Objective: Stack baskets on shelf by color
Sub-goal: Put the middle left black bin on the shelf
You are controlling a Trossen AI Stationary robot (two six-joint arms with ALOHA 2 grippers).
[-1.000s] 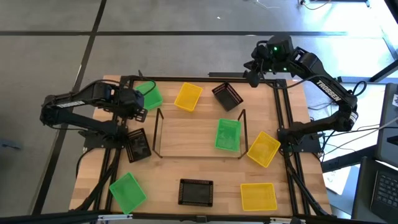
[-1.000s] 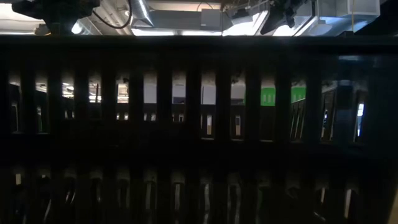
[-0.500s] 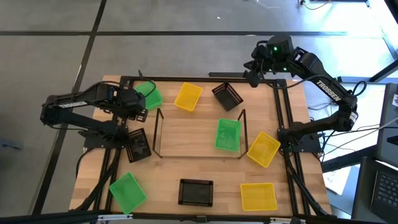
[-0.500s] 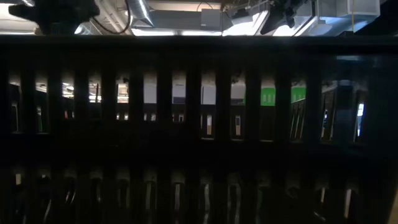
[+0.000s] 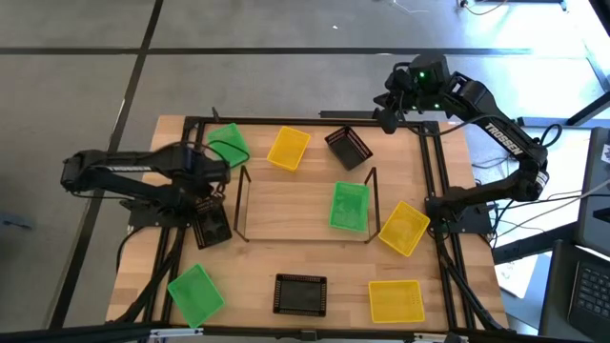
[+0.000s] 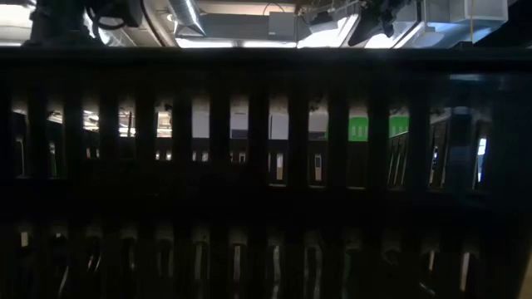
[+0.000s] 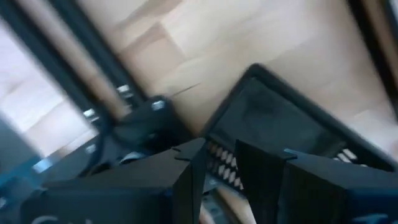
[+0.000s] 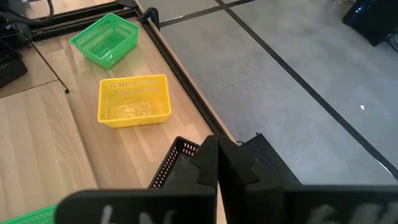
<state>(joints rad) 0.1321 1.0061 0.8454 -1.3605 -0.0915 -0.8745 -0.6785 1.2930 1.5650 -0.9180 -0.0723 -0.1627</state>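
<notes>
My left gripper (image 5: 204, 191) (image 7: 221, 163) points down, open, just above the far edge of a black basket (image 5: 212, 224) (image 7: 280, 121) that lies flat on the table left of the shelf. I see no touch. The shelf (image 5: 291, 205) bears one green basket (image 5: 349, 207) at its right end. Other baskets lie around it: green (image 5: 229, 143), yellow (image 5: 288, 148) and black (image 5: 348, 148) at the far side, yellow (image 5: 403, 227) at the right. My right gripper (image 5: 386, 116) (image 8: 217, 163) hangs shut over the far right corner.
Along the near edge lie a green basket (image 5: 195, 293), a black one (image 5: 300, 293) and a yellow one (image 5: 396, 300). A dark perforated wall (image 6: 266, 166) fills the low view. Black frame rails (image 5: 434, 171) run along the table's sides.
My left gripper has come down and toward the table's near edge, away from the far green basket and onto the spot over the black basket at the left, rolling a little as it sank. The baskets lie where they were.
</notes>
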